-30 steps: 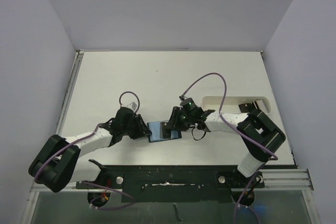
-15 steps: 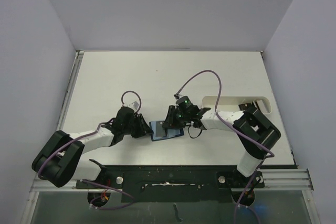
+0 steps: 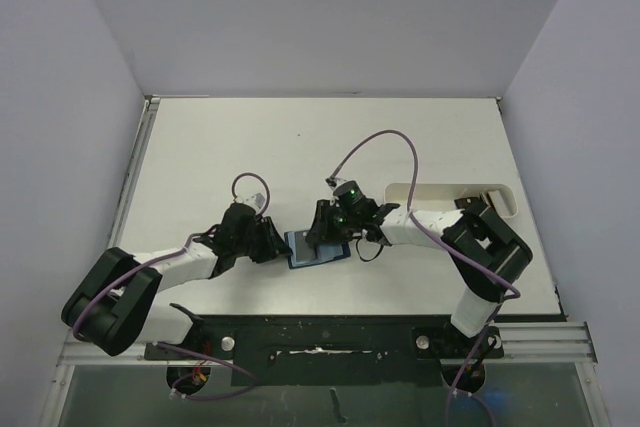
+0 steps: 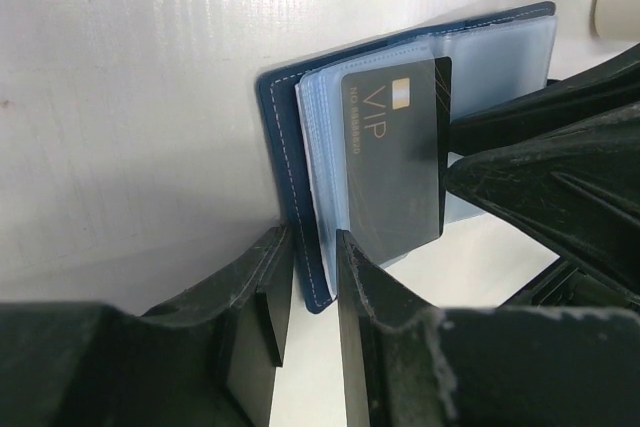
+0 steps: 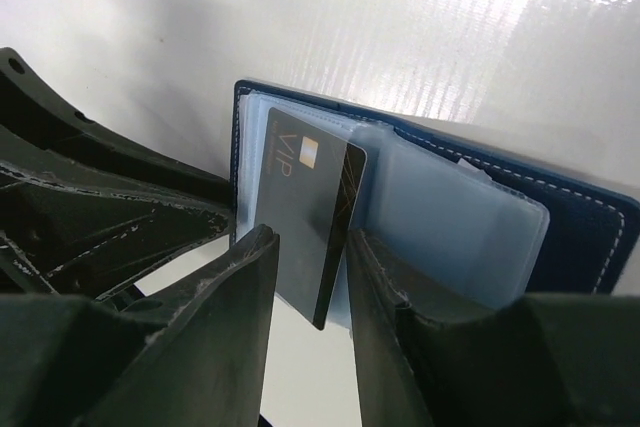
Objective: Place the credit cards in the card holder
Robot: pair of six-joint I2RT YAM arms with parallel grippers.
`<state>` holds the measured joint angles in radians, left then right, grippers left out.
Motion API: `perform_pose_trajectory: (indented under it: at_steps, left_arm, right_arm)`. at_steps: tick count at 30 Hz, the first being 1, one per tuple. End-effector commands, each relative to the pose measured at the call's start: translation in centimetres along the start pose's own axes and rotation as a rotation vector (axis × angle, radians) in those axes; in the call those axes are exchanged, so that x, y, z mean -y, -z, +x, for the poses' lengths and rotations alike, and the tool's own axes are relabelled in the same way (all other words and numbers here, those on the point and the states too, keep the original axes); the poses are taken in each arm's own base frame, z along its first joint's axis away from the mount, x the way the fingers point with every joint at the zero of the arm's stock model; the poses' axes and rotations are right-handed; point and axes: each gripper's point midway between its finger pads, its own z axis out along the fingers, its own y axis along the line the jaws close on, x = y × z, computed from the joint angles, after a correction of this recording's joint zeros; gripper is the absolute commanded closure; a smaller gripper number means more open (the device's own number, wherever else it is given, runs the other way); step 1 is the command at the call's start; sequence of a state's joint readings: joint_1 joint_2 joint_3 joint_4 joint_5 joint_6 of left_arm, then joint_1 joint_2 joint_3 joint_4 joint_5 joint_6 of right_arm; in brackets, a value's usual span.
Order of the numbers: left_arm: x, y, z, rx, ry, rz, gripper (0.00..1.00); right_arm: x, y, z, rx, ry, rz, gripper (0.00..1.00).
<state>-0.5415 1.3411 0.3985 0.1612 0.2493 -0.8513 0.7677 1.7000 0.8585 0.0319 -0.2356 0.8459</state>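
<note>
The card holder (image 3: 322, 251), a navy blue wallet with light blue clear pockets, lies open on the table between my two grippers. My left gripper (image 3: 273, 242) is shut on the left edge of its navy cover (image 4: 285, 162), as the left wrist view (image 4: 312, 247) shows. My right gripper (image 3: 324, 231) is at the right edge of a dark grey credit card marked VIP (image 5: 305, 197), its jaws (image 5: 310, 247) apart. The card stands tilted with its far end in the left pocket (image 4: 325, 137). The card also shows in the left wrist view (image 4: 395, 157).
A long white oblong tray (image 3: 430, 192) lies at the right behind my right arm. A tan card (image 3: 492, 198) shows at its right end. The table's left rail (image 3: 135, 177) and the grey walls bound the table.
My right gripper has moved left with the VIP card, onto the wallet's left pockets. My left arm has shifted slightly and still grips the cover.
</note>
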Motion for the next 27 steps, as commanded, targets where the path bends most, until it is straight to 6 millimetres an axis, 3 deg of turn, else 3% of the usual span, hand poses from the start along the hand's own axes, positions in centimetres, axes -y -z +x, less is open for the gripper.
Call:
perform_pose_trajectory:
  at_steps: [1,8,20,27]
  left_arm:
    - [2.2,-0.2,-1.8,0.032,-0.045,0.065,0.77]
    - [2.0,-0.4,-1.7,0.024,-0.051,0.054,0.77]
    - [2.5,0.4,-3.8,0.076,-0.058,-0.005,0.69]
    - [4.6,1.4,-5.1,0.113,-0.057,0.042,0.68]
  right_arm:
    - [-2.8,-0.5,-1.4,0.033,0.089,-0.113,0.65]
    - [-2.9,-0.7,-1.0,0.012,0.122,-0.133,0.61]
    - [-1.9,1.8,-1.5,0.072,0.116,-0.052,0.51]
    - [-0.3,3.1,-2.0,0.099,0.113,0.040,0.50]
